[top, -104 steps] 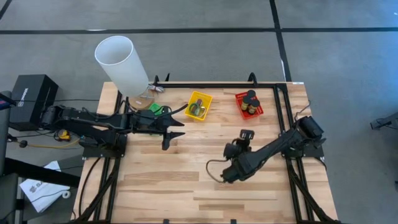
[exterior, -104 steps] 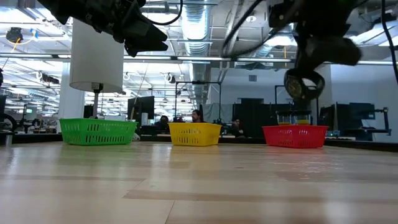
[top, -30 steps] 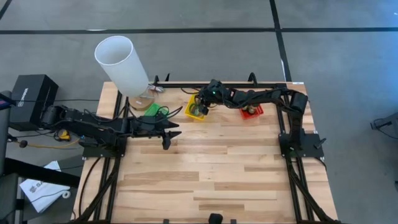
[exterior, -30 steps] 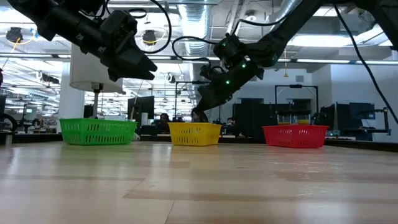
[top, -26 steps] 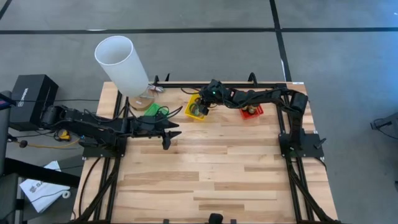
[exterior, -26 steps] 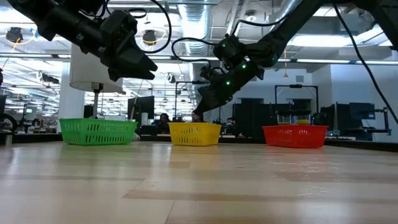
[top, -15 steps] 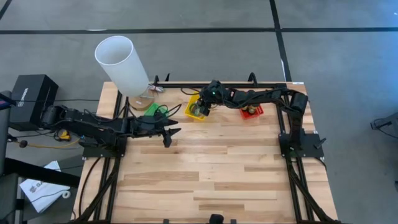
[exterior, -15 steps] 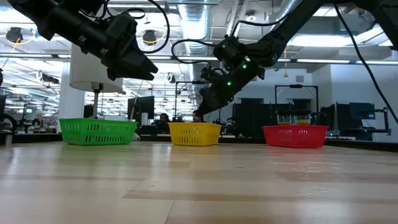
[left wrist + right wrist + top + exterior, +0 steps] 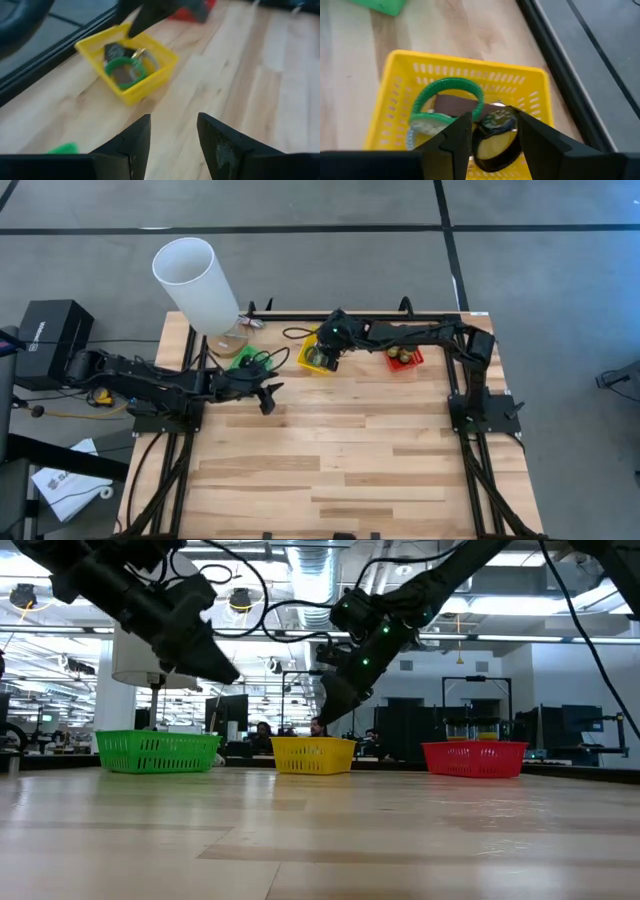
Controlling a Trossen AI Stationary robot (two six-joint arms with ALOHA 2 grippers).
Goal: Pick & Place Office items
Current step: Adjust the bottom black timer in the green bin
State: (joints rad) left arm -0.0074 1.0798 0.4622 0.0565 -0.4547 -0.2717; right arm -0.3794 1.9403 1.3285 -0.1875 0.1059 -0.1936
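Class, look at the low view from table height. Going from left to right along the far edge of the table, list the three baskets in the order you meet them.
green basket → yellow basket → red basket

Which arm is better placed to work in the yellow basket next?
Right: the right gripper hangs open directly over the yellow basket; the left gripper is off beside it.

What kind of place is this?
Probably a robotics lab in an open-plan office: ceiling ducts and strip lights above seated people, with a wooden table bearing coloured plastic baskets.
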